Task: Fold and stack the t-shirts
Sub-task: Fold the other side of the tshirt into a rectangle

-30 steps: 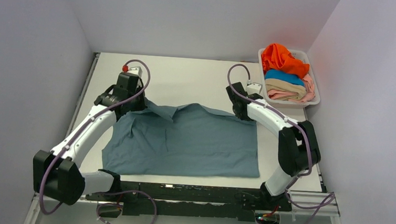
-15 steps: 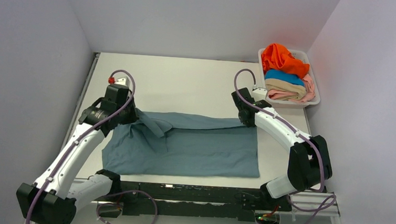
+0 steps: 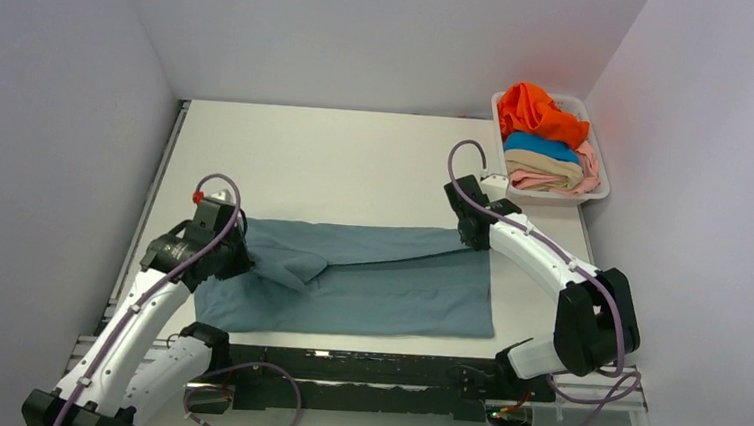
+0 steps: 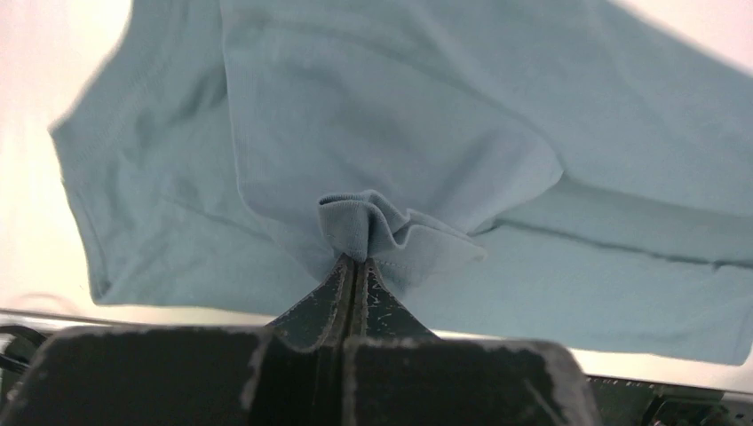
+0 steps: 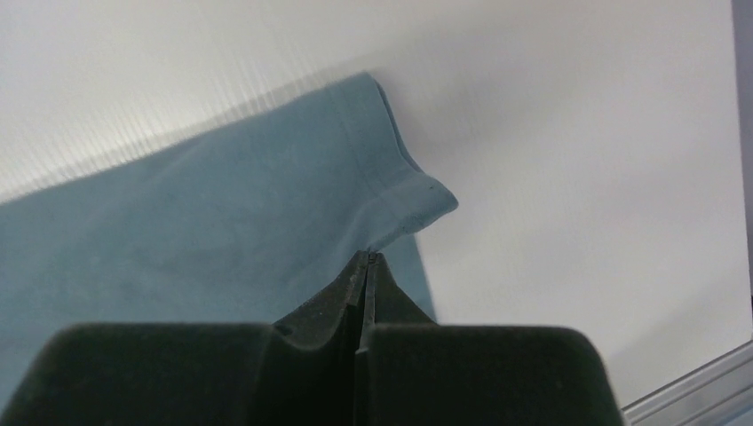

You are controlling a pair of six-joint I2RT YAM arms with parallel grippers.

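Grey-blue t-shirt lies on the near half of the table, its far edge doubled over toward the arms. Only the overhead cam catches the white basket at the far right, with the other shirts piled in it: orange on top, then blue, tan, pink. The wrist cams show the grips. The left pincer is clamped on a bunched fold, the right pincer on a hemmed corner.

Bright, even light with soft shadows; wrist views overexpose the table.
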